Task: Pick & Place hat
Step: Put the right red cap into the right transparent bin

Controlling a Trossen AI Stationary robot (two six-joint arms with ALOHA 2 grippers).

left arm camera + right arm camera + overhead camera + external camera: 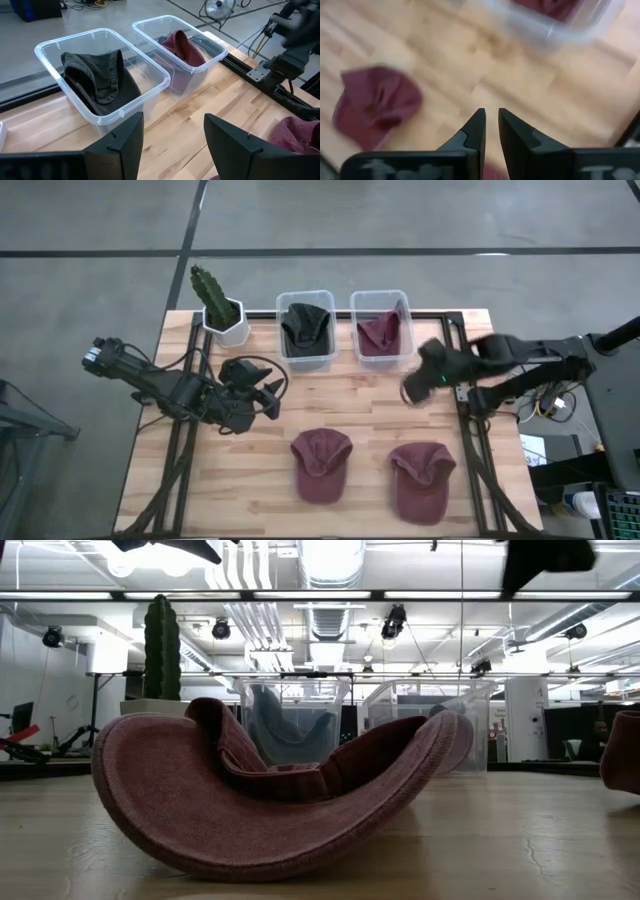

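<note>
Two maroon hats lie crown-down on the wooden table, one (321, 463) near the middle of the near edge and one (421, 478) to its right; the first fills the low view (270, 800). My left gripper (172, 125) is open and hovers left of centre (265, 395), facing the bins. My right gripper (491, 114) is held above the table near the maroon-hat bin (410, 388). Its fingers are shut to a narrow slit and hold nothing. A maroon hat (375, 105) lies below it.
Two clear bins stand at the far edge. The left bin (306, 330) holds a dark green hat (95, 75); the right bin (380, 328) holds a maroon hat (182, 47). A cactus in a white pot (220, 308) stands at the far left corner. Bare wood lies between bins and hats.
</note>
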